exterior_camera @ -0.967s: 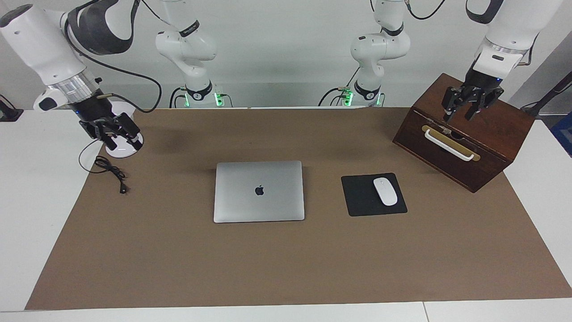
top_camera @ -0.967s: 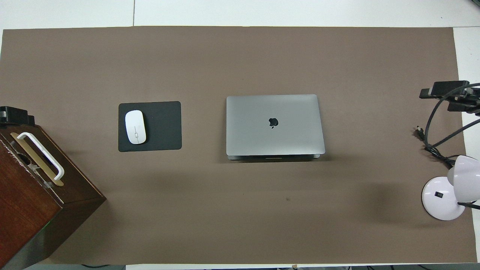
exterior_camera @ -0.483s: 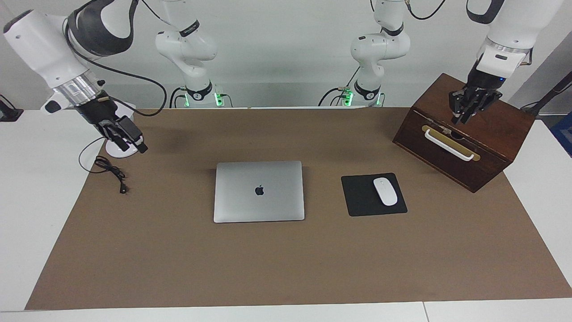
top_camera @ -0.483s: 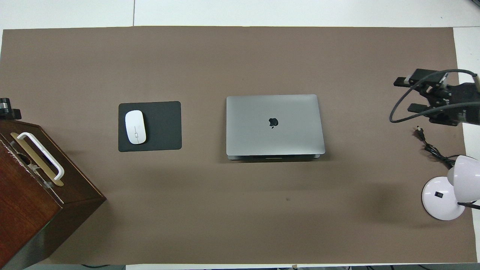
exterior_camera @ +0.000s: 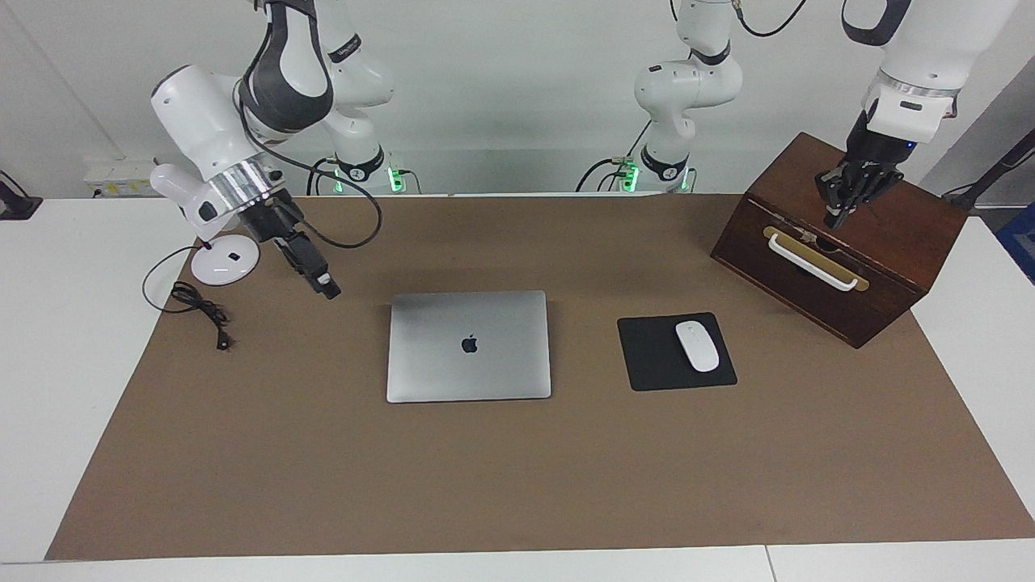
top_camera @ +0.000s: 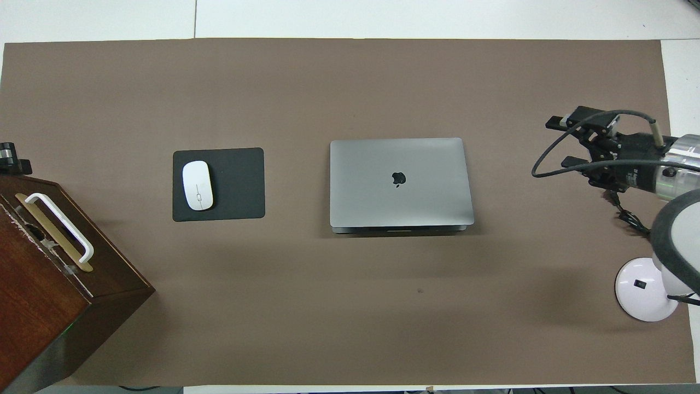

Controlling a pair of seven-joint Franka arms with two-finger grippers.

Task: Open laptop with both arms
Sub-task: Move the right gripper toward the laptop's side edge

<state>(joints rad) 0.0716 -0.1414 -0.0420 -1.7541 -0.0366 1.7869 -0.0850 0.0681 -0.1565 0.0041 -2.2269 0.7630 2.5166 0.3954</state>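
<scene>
Though lid-down, laptop (exterior_camera: 468, 346) well apart from right tool (exterior_camera: 326, 287).

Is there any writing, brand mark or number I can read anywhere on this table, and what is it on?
No readable words or numbers.
Apple logo, a sign with no text: on the closed lid of the laptop.
Dark band lettering on the right arm: too small to read.
Mouse, mouse pad, wooden box and lamp base: no text seen.
</scene>
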